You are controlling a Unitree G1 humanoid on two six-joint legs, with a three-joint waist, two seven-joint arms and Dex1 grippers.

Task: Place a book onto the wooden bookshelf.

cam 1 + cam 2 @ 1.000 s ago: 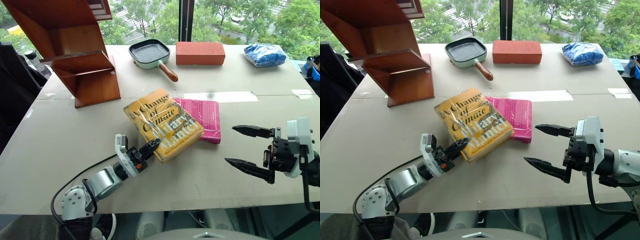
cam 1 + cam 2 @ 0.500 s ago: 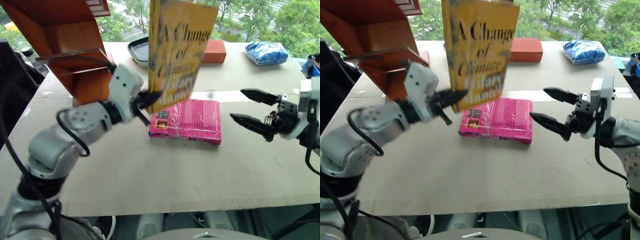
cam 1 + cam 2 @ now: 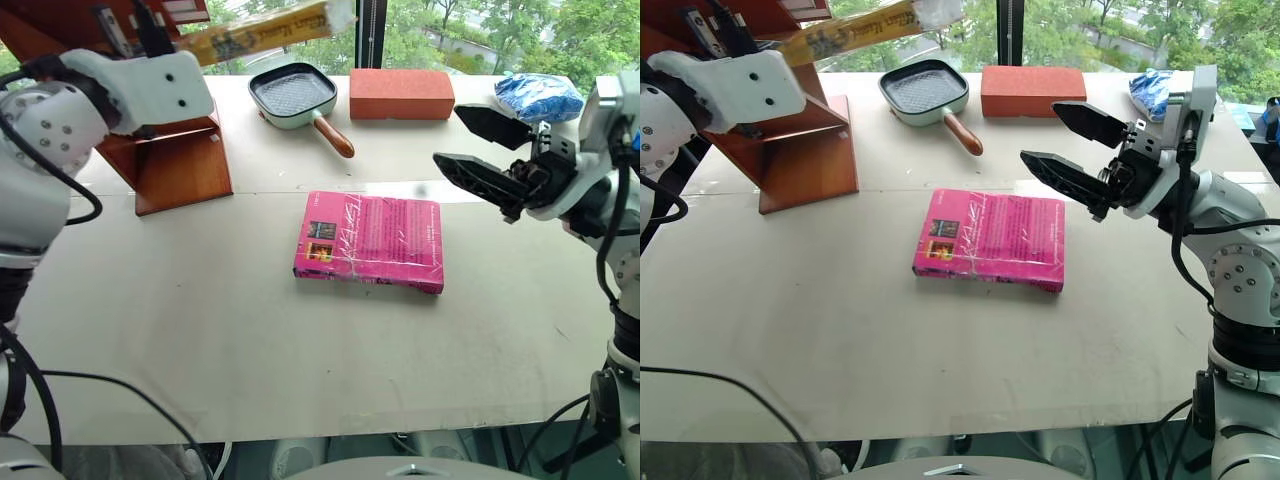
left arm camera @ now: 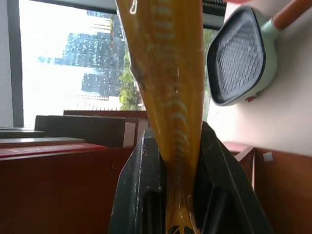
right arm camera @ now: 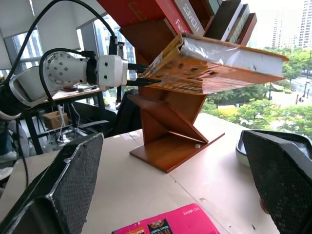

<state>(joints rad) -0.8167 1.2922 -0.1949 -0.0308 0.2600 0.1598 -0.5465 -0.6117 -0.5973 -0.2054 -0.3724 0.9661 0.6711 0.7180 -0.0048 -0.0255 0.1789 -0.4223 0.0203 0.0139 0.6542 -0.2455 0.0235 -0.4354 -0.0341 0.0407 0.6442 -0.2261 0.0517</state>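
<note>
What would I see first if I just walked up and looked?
Probably the yellow book, held up in the air by the left pincer right beside the wooden bookshelf at the table's far left. Next, the bright pink book lying flat in the middle of the table. On the right, the right pincer hangs wide open above the table with nothing in it.

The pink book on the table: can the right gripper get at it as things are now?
Probably yes. The right gripper is open and empty, above the table beside the pink book, which lies flat with nothing on it or between them.
</note>
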